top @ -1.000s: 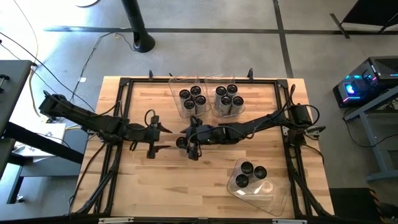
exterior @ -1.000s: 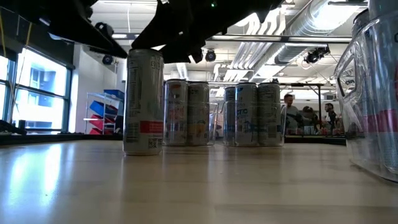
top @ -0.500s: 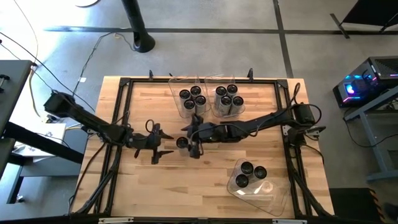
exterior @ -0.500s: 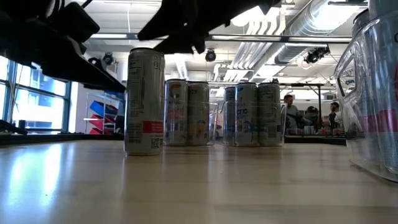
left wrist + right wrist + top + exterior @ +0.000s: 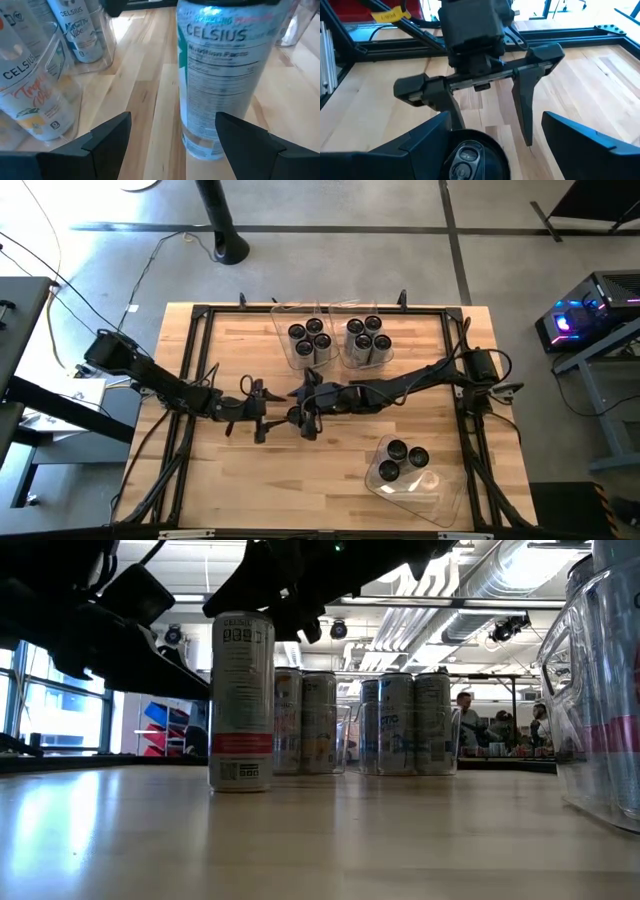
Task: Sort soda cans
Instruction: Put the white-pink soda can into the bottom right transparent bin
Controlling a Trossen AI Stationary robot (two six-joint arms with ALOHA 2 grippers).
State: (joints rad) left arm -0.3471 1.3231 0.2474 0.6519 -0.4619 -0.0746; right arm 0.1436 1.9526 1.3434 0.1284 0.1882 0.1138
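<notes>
One soda can [image 5: 293, 414] [image 5: 242, 700] stands upright on its base at the middle of the wooden table, apart from the other cans. My right gripper [image 5: 304, 418] comes from the table's right, open, its two fingers [image 5: 430, 145] on either side of the can's dark top [image 5: 467, 155]. My left gripper [image 5: 266, 420] [image 5: 175, 145] comes from the table's left, low and open, and faces the can's side [image 5: 225, 75] a little short of it. The can's white label reads CELSIUS. My right gripper stands astride the can's top from the table's right, slanting down. The can is narrower than the gap between the fingers. Whether one finger touches its rim, I cannot tell.
Two clear bins [image 5: 283, 320] [image 5: 345, 315] at the far edge each hold several soda cans [image 5: 310, 340] [image 5: 368, 338]. A third clear bin [image 5: 425, 495] at the near right holds three cans [image 5: 400, 460]. A black frame [image 5: 195, 360] runs round the table.
My left gripper has sunk and gone toward the table's right and near edge, up to the lone can, tipping forward. The can has slid slightly toward the near edge and turned about its own axis, still upright.
</notes>
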